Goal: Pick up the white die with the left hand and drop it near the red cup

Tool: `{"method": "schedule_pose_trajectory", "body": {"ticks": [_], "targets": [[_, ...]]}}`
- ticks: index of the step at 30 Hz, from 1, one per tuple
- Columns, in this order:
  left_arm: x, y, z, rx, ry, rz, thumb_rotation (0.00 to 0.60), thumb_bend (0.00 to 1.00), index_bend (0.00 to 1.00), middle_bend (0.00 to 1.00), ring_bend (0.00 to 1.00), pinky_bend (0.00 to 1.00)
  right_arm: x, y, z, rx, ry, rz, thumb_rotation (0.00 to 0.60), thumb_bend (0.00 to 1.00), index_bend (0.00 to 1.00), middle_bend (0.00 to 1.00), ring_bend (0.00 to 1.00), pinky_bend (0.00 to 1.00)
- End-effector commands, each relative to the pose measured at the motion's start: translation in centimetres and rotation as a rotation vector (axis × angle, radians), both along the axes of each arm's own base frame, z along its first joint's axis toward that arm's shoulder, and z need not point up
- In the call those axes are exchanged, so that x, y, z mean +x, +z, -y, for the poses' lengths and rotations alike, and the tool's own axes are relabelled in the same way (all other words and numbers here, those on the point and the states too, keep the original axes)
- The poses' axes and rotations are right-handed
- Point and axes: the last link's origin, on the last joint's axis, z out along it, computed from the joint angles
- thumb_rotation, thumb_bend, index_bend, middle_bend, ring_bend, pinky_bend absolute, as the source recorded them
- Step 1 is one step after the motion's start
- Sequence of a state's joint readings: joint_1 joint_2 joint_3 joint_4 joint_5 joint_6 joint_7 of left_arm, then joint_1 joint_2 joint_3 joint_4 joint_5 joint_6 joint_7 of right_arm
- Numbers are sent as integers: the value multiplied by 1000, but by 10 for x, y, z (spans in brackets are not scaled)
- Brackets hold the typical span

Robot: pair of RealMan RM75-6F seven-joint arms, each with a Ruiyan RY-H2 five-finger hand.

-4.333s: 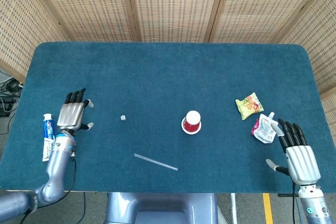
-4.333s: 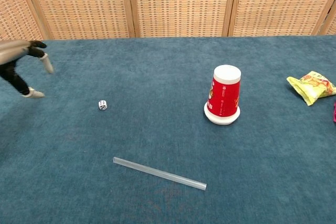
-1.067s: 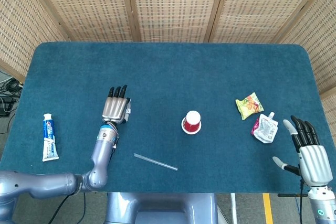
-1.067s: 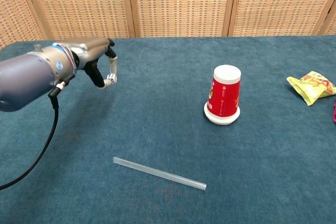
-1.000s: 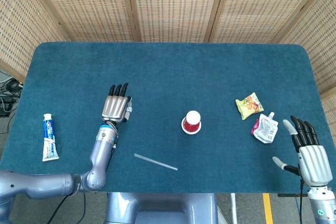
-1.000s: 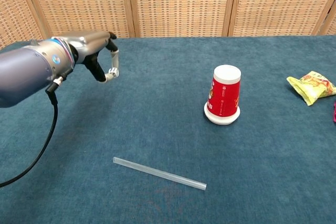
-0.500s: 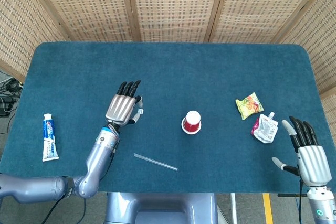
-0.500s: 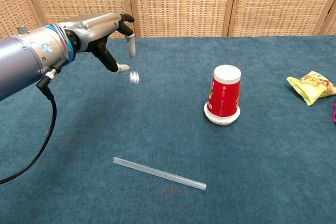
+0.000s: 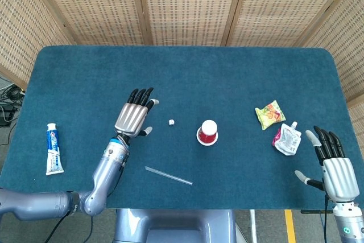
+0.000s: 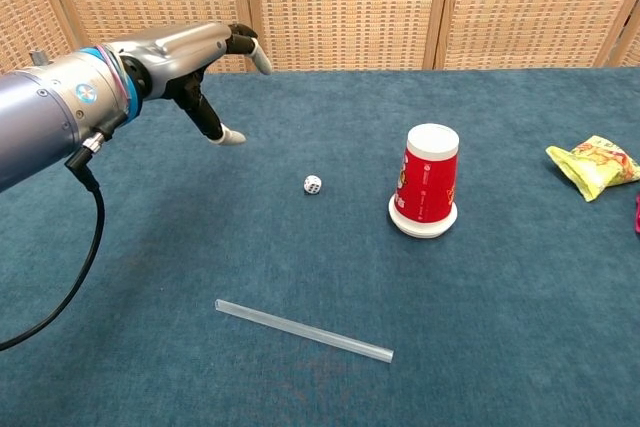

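A wide worktop (image 9: 227, 72) covered in deep blue-green carpet-like cloth fills both views, rounded at its far corners and backed by tall woven-cane screen panels in pale wooden frames (image 9: 187, 4); bare floor with a tangle of cables shows past its left edge in the head view. The robot's grey metal left arm reaches in over the near left part of the worktop, its left hand (image 9: 134, 118) raised above the cloth with its black-tipped fingers (image 10: 243, 39) spread apart and nothing in its hold. The right hand (image 9: 333, 166) sits at the near right corner, seen only in the head view, fingers likewise splayed and empty. An upturned red paper cup with a white base and rim (image 10: 429, 192) stands near the middle of the worktop. A long clear plastic straw (image 10: 303, 330) lies slantwise near the front edge. A blue-and-white toothpaste tube (image 9: 52, 148) lies at the far left, and a yellow snack packet (image 9: 269, 114) and a white-and-pink spouted pouch (image 9: 286, 139) lie close together at the right. The small white die with dark pips (image 10: 312, 184) rests on the cloth just left of the red cup, between the cup and the left hand, touching neither.
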State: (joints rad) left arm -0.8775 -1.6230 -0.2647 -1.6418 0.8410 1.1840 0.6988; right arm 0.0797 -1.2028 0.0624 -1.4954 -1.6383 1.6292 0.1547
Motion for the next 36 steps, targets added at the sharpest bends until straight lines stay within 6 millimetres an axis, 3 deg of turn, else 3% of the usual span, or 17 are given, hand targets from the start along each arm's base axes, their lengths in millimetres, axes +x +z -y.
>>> {"method": "schedule_pose_trajectory", "body": {"ticks": [1, 6, 10, 18, 23, 29, 36], "targets": [[-1, 3, 1, 13, -6, 3, 600, 173, 173, 0, 0, 0, 0, 0, 0, 1, -1, -1, 600, 89, 39, 0, 0, 0], [-11, 19, 8, 68, -14, 20, 600, 4, 90, 0, 0, 0, -2, 0, 0, 4, -9, -5, 600, 89, 39, 0, 0, 0], [-37, 38, 22, 102, 2, 7, 600, 0, 1, 0, 0, 0, -3, 0, 1, 3, -17, -14, 600, 89, 39, 0, 0, 0], [-96, 77, 62, 186, 48, -94, 600, 0, 0, 0, 0, 0, -4, 3, 1, -25, -29, -33, 600, 88, 39, 0, 0, 0], [-131, 95, 99, 206, 86, -121, 600, 0, 0, 0, 0, 0, -4, 2, 1, -37, -41, -60, 600, 88, 33, 0, 0, 0], [-161, 105, 133, 213, 126, -158, 600, 0, 0, 0, 0, 0, -1, -1, 0, -44, -44, -93, 600, 88, 22, 0, 0, 0], [-177, 115, 147, 239, 157, -149, 600, 0, 0, 0, 0, 0, -1, -6, -1, -21, -51, -152, 600, 89, 6, 0, 0, 0]]}}
